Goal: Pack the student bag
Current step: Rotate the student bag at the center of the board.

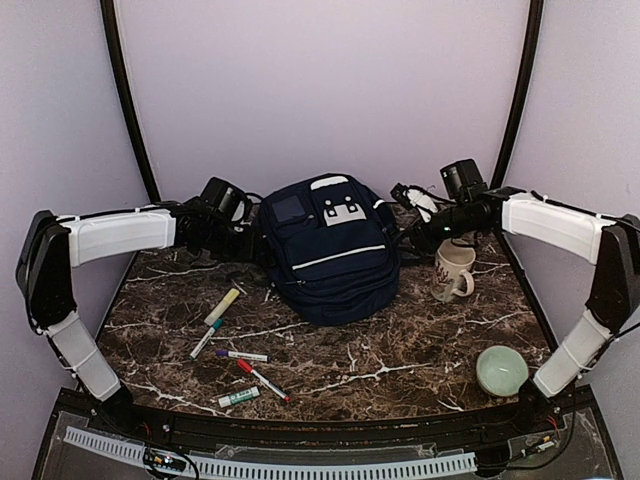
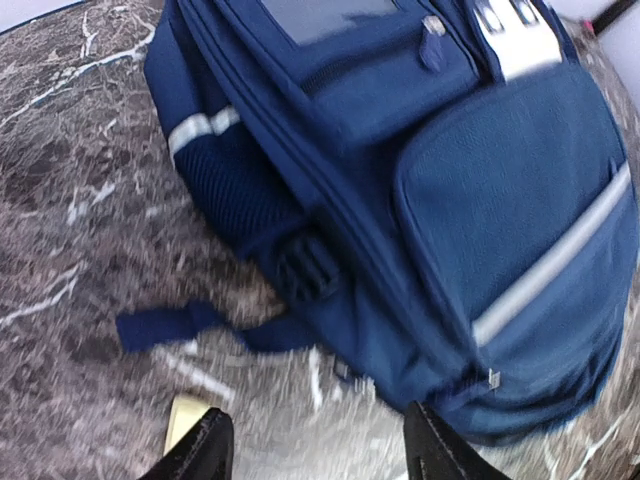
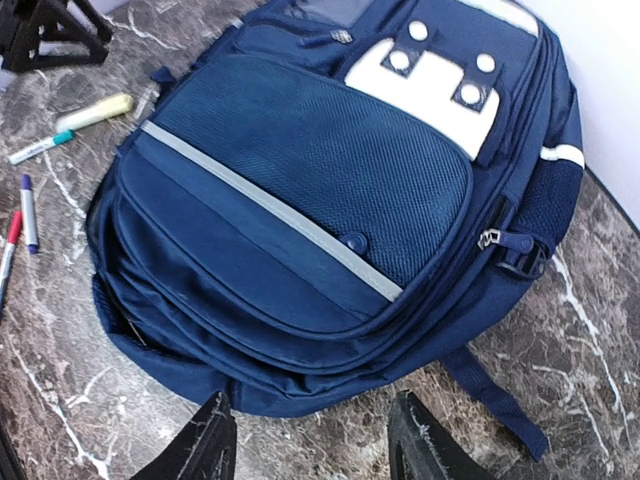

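On table [image 1: 400, 340], centre toward 12 o'clock: bag [image 1: 330, 250], flat, front up, top end at 12 o'clock, bottom end at 6 o'clock. White patch near top end, grey stripe slanting across front pocket. Biggest item in sight. Seen from left wrist: side mesh pocket, buckle and loose blue strap end on table along bag's 9 o'clock side. Seen from right wrist: zip pull and buckle on bag's 3 o'clock side, another strap trailing onto table near bottom end.

At bag's 9 o'clock: left gripper [image 2: 320, 440], fingers spread, gripping nothing, only table and bag's lower corner visible past them. Just beside bag's side; cannot tell whether touching.

At bag's 3 o'clock, slightly toward 2: right gripper [image 3: 315, 440], fingers likewise spread, gripping nothing, aimed at bag's bottom edge. Near bag, apart from it as far as wrist view shows.

At bag's 7 o'clock, scattered on table, apart from bag:
- yellow highlighter [image 1: 222, 305], nearest bag
- teal-capped marker [image 1: 207, 340], just at 7 o'clock of highlighter
- purple-capped marker [image 1: 242, 355], lying roughly 9-to-3
- red-capped marker [image 1: 262, 380], slanting toward 5 o'clock
- green marker [image 1: 238, 397], nearest table's 6 o'clock edge

At bag's 3 o'clock, beyond right gripper: mug [image 1: 452, 272], upright, pale, dark print on side, handle toward 5 o'clock.

At table's 4 o'clock corner, well apart from bag: bowl [image 1: 500, 370], pale green, upright, beside right arm's lower link.
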Controlling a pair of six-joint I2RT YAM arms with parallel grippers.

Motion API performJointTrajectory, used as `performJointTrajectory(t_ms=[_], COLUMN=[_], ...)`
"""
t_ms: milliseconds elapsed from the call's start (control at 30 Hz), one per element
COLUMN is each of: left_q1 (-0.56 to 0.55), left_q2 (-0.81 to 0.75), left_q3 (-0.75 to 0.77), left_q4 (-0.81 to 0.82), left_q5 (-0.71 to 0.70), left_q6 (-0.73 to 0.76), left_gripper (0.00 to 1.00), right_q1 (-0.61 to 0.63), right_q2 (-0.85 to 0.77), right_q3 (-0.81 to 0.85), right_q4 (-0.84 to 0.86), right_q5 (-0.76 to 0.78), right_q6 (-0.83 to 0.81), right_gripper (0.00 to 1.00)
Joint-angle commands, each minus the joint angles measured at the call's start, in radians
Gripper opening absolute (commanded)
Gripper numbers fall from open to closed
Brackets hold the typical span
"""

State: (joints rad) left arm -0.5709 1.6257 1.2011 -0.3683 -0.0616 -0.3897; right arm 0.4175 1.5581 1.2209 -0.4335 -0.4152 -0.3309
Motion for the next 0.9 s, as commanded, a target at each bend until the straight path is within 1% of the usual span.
performJointTrajectory(t_ms=[0,133,200,300,333,467,567,733,800,867], left_q1=[0.067,0.157,0.189,0.212,0.217,0.224,0.229,0.227,0.226,0.226], left_q2=[0.095,0.145,0.18,0.251,0.29,0.39,0.413,0.444,0.429,0.386], left_q3=[0.069,0.049,0.055,0.104,0.132,0.216,0.187,0.159,0.132,0.073], left_q4=[0.071,0.201,0.256,0.305,0.295,0.254,0.308,0.374,0.383,0.425], left_q5=[0.068,0.184,0.24,0.324,0.339,0.313,0.318,0.362,0.361,0.352], left_q6=[-0.155,-0.259,-0.286,-0.305,-0.308,-0.32,-0.389,-0.44,-0.454,-0.465], left_gripper=[0.61,0.62,0.62,0.63,0.63,0.62,0.58,0.36,0.23,0.11], right_q1=[0.025,0.031,0.038,0.049,0.052,0.067,0.073,0.078,0.078,0.078], right_q2=[0.076,0.161,0.217,0.311,0.337,0.409,0.457,0.539,0.568,0.592], right_q3=[0.076,0.15,0.183,0.253,0.271,0.322,0.358,0.396,0.408,0.413], right_q4=[-0.056,-0.103,-0.134,-0.195,-0.203,-0.205,-0.218,-0.225,-0.212,-0.196], right_q5=[0.121,0.148,0.169,0.185,0.188,0.227,0.252,0.285,0.308,0.318], right_q6=[0.026,0.036,0.039,0.049,0.054,0.071,0.085,0.087,0.088,0.084], right_gripper=[0.52,0.54,0.55,0.59,0.6,0.6,0.6,0.59,0.59,0.59])
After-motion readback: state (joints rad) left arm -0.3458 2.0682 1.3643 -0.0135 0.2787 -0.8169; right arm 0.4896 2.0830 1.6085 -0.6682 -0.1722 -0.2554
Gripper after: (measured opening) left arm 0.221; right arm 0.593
